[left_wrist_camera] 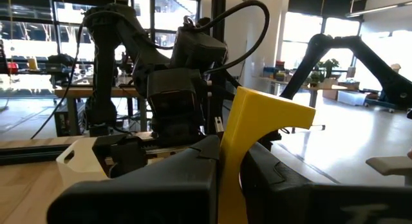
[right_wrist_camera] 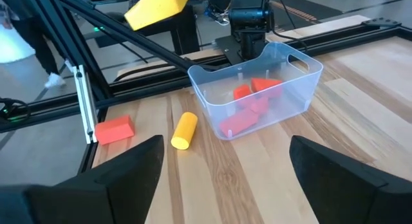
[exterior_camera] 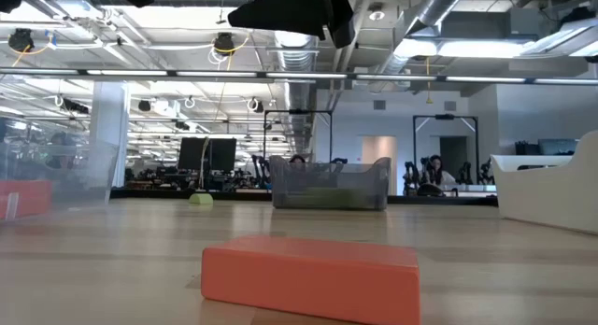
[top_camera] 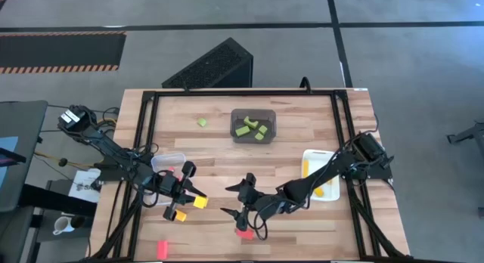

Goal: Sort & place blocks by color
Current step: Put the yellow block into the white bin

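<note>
A yellow arch-shaped block (left_wrist_camera: pixel 257 130) is grasped between the jaws of the left gripper (top_camera: pixel 195 200) and is held above the wooden tabletop (top_camera: pixel 227 157), near its front left part. A yellow cylinder block (right_wrist_camera: pixel 184 130) lies on the tabletop just beside the clear plastic bin (right_wrist_camera: pixel 257 95), which holds several red blocks (right_wrist_camera: pixel 248 105). A red rectangular block (right_wrist_camera: pixel 114 129) lies near the front left edge, and another red block (top_camera: pixel 243 233) lies under the right gripper (top_camera: pixel 240 200), whose jaws are released and spread wide. Light green blocks (top_camera: pixel 253 130) are gathered in the dark grey bin (top_camera: pixel 252 114) at the far side, and one light green block (top_camera: pixel 202 122) lies loose on the tabletop beside it. Some yellow blocks (top_camera: pixel 324 192) are seen in the white bin (top_camera: pixel 311 155) on the right, partly hidden by the right arm.

The step in hand is judged to be the carrying of the yellow arch to its colour bin. Since the white bin is well apart from the left gripper, on the other side, the next move probably calls for a long reach across or a handover to the right gripper. The right gripper seems to be placed for taking the yellow arch from the left one.
</note>
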